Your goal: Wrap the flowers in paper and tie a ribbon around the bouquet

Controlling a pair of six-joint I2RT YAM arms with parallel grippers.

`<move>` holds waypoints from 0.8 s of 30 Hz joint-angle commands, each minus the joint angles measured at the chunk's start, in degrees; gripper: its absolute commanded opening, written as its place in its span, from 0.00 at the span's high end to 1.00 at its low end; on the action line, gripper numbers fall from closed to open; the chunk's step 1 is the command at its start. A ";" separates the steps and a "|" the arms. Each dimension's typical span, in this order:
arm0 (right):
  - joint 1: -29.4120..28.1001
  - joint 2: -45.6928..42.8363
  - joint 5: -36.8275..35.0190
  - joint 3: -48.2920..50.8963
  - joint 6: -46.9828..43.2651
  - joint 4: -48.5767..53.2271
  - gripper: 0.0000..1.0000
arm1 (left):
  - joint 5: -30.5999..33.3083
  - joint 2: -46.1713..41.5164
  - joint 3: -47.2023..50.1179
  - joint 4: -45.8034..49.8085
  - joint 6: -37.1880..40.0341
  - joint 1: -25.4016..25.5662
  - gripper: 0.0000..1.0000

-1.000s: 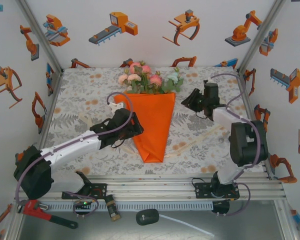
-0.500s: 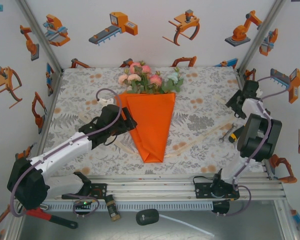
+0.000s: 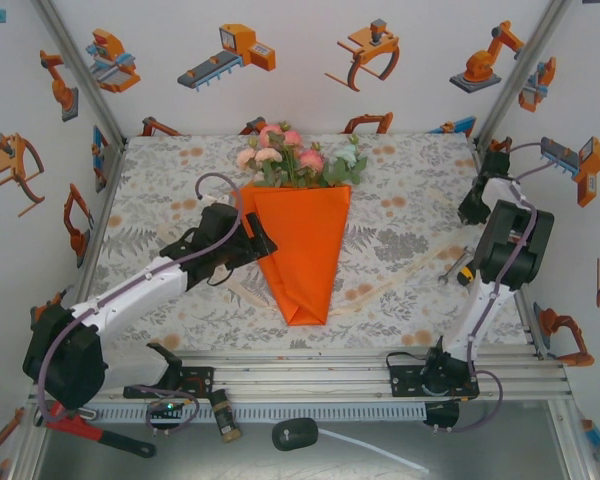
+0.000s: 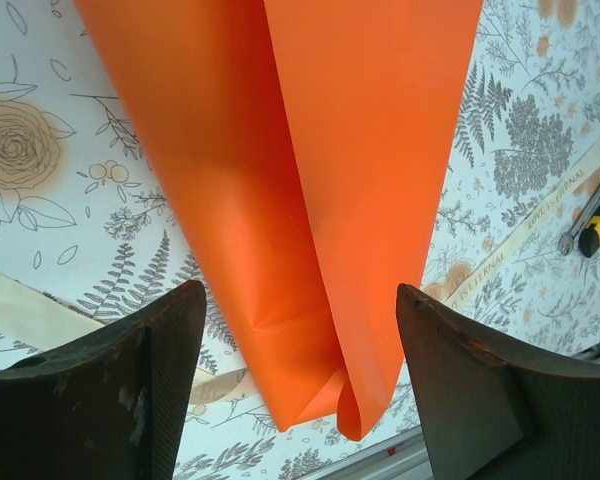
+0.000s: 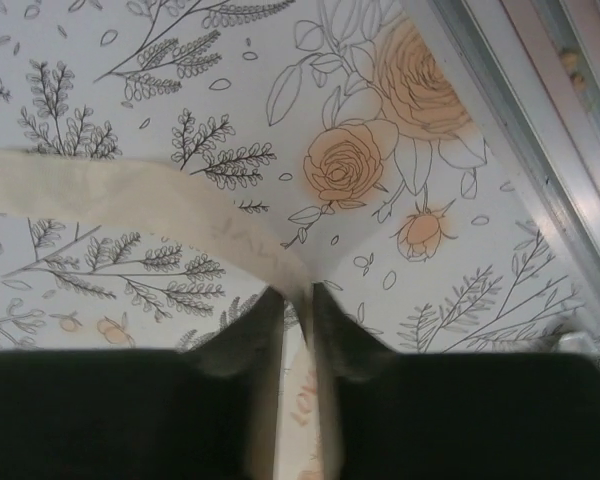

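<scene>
Now my left gripper [image 4: 300, 298] hangs spread wide at the left edge of the bouquet [image 3: 305, 250], gripping nothing. The bouquet lies mid-table [image 3: 160, 200], flowers [image 3: 290, 155] at its far end. My right gripper [image 5: 298, 300] is pinched on the ribbon [image 5: 130, 195] near the table's right edge.

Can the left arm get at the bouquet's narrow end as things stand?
Probably yes: the left gripper is open and facing the bouquet at its narrow end, and nothing lies between them.
</scene>
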State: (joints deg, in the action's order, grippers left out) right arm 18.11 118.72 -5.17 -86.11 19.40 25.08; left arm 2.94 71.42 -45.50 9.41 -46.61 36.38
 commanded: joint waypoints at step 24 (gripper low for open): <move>-8.44 -21.44 14.84 20.89 15.82 -20.68 1.00 | 13.03 19.29 -10.06 24.55 -4.96 -27.91 0.41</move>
State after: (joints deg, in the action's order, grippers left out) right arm 9.69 97.60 8.56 -65.28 33.65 7.42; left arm 13.85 88.51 -51.96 29.10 -49.50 7.05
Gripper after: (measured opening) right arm 0.003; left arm 0.586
